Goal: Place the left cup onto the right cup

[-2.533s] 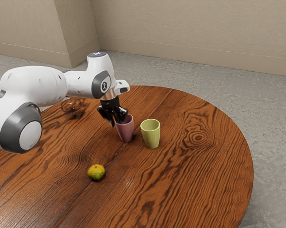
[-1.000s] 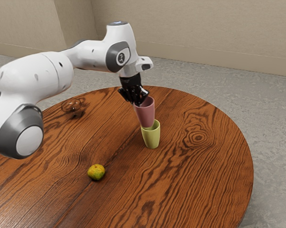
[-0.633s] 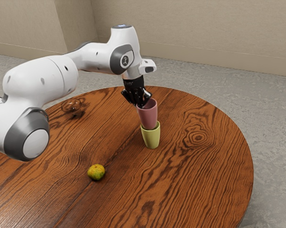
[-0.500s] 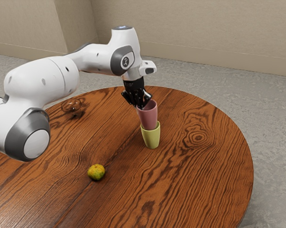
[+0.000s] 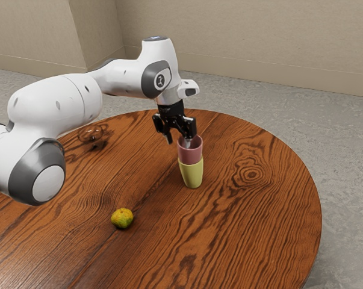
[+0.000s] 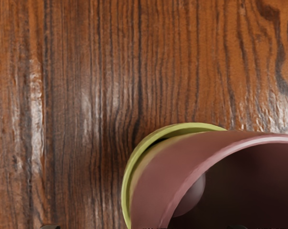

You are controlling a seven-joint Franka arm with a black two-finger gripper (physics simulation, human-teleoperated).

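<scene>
The pink cup [image 5: 189,150] is set inside the green cup [image 5: 191,174], just under the claw [image 5: 181,136]; the claw is opened wide.

A pink cup [image 6: 182,162] sits nested in a green cup [image 6: 144,143], slightly tilted within it. The green rim shows as a thin crescent hugging the pink wall on one side. The pink cup's inside is dark, with a paler rounded patch. Around both cups spreads the bench [image 6: 62,95], brown wood with dark grain and glossy streaks.
</scene>
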